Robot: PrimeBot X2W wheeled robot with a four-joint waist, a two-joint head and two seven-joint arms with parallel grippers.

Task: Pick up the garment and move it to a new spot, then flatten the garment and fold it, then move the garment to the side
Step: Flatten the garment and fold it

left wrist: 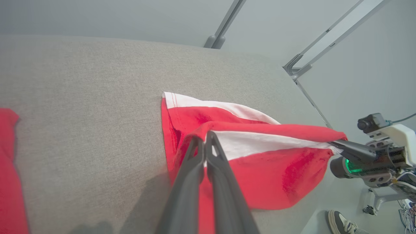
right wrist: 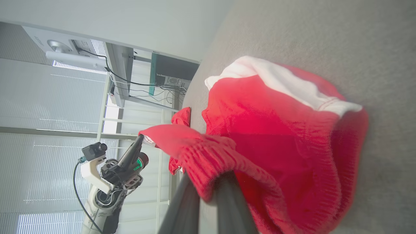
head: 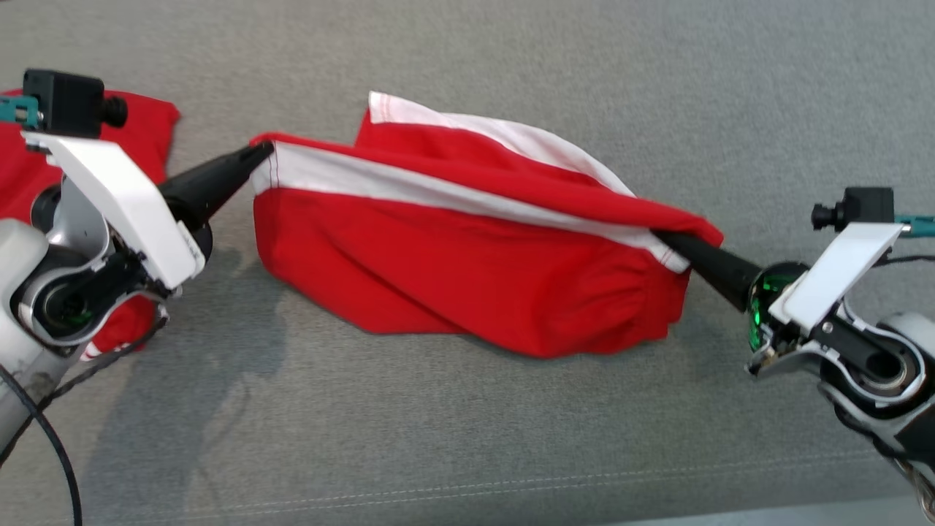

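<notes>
Garment (head: 467, 270) stretches across mid-frame in the head view, long axis running left to right. The left gripper (head: 261, 152) is clamped on one white-banded corner and the right gripper (head: 668, 241) on the other. Its lower part seems to rest on the grey surface (head: 467, 438).
</notes>
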